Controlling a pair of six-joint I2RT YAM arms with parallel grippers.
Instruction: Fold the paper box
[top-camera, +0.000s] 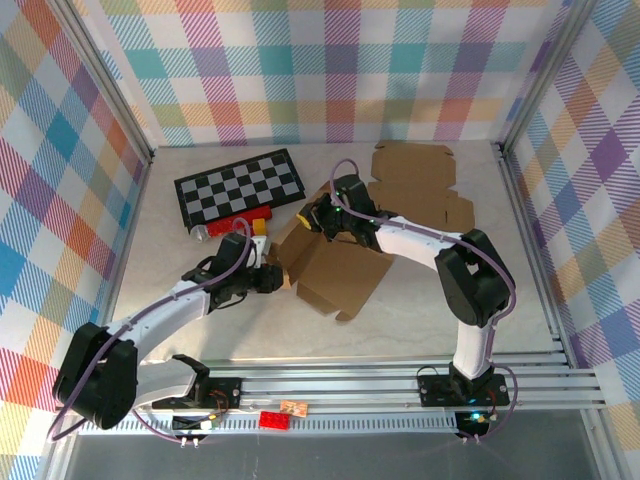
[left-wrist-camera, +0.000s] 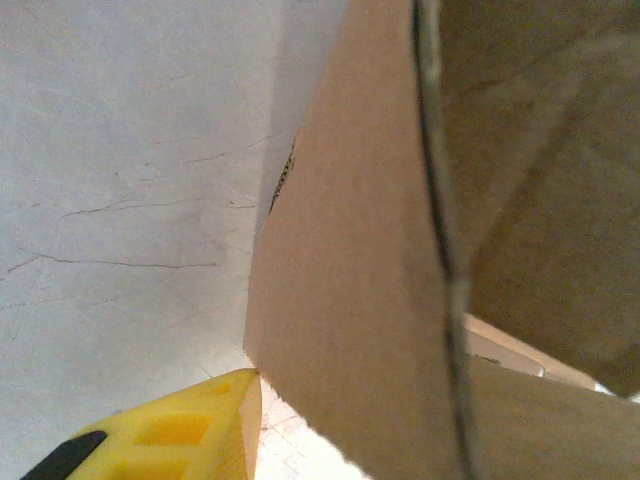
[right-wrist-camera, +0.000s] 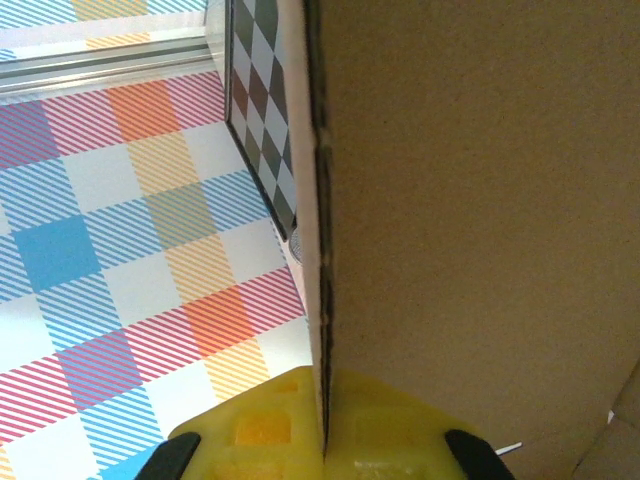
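Pale tabletop (top-camera: 420, 315) carried everything. Nearest, the left gripper (top-camera: 270, 278) sat at the left wall of the paper box (top-camera: 335, 270); whether it gripped could not be told. The box lay mid-table, half unfolded, slanting far-left to near-right. The right gripper (top-camera: 318, 218) was clamped on its far flap. Beyond lay a checkerboard (top-camera: 240, 187) and flat cardboard (top-camera: 412, 180).

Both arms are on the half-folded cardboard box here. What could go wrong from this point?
1. The right gripper is shut on a thin edge of the paper box; a hard pull could tear it or slip off.
2. The left gripper sits at the box's left wall, its hold unclear; the box may slide or swing.
3. The checkerboard lies close behind and could get pushed.
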